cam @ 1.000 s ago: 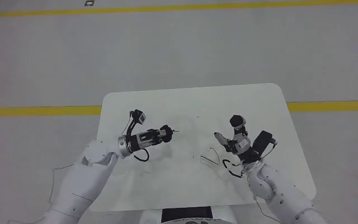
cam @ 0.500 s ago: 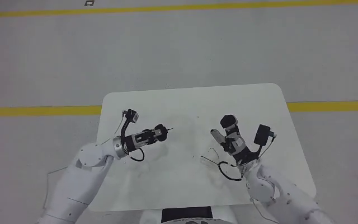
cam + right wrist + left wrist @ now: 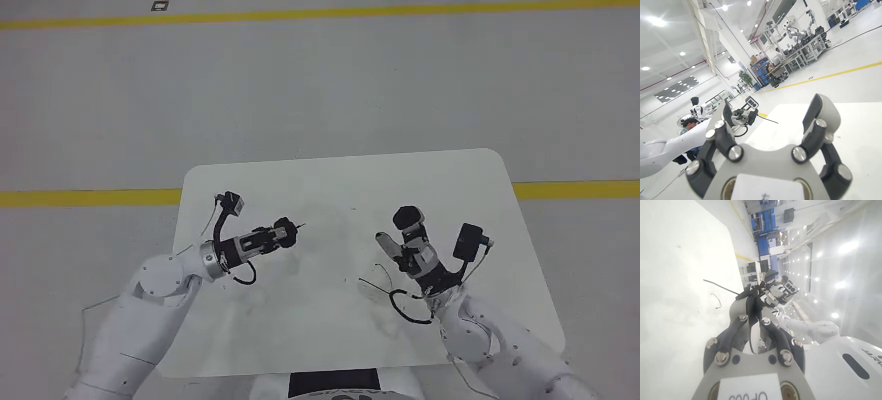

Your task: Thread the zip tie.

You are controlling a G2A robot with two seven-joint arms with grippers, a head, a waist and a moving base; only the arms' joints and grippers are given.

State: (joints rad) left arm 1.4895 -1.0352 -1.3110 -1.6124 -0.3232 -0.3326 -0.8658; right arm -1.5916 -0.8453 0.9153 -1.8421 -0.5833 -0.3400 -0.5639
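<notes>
1. Top view: my left jaws are gripping the zip tie [image 3: 297, 228] above the surface [image 3: 340, 180]. Its free tip is pointing toward my right jaws, probably so the end can be fed across.
2. Left wrist view: my jaws are pinching shut on the zip tie [image 3: 721, 287], leaving most of its length sticking out. A thin dark strand [image 3: 720, 303] is lying on the surface beyond; I cannot tell what it is.
3. Right wrist view: my right jaws are standing wide apart and empty, facing the zip tie [image 3: 768, 120], likely ready to take its tip.

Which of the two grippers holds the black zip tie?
The left gripper: it is shut on the zip tie, whose thin end sticks out ahead. The right gripper stands open and empty.
</notes>
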